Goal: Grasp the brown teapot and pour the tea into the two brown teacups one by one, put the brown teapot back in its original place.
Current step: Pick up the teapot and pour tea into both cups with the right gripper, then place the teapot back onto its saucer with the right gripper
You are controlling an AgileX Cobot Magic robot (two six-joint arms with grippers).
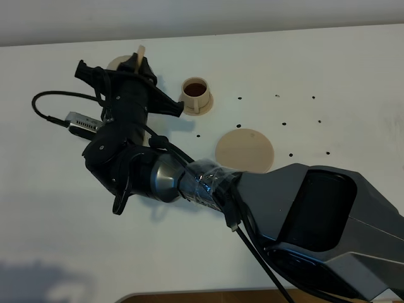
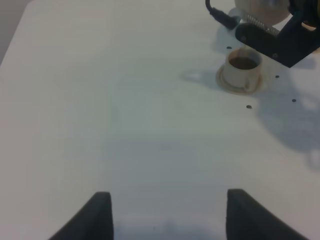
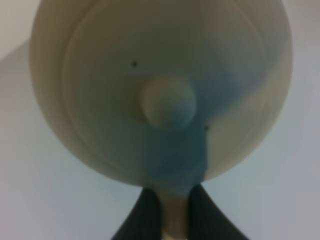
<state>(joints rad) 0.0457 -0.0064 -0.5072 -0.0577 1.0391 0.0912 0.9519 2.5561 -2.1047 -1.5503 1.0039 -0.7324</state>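
Note:
My right gripper (image 1: 136, 68) reaches across to the far left of the table and is shut on the loop handle of the brown teapot (image 1: 118, 63). The right wrist view looks down on the teapot's lid and knob (image 3: 166, 101), with the handle between the gripper's fingers (image 3: 145, 215). One brown teacup (image 1: 196, 94) stands on its small saucer just right of the gripper, with dark tea in it; it also shows in the left wrist view (image 2: 242, 71). The second teacup is hidden. The wide round saucer (image 1: 245, 150) lies bare mid-table. My left gripper (image 2: 167, 212) is open and empty above the bare table.
The white table (image 1: 328, 63) has small dark holes right of the cup and saucer. The right arm's dark body (image 1: 303, 214) and its cables (image 1: 57, 98) cover the front middle and right. The table's front edge shows at the bottom.

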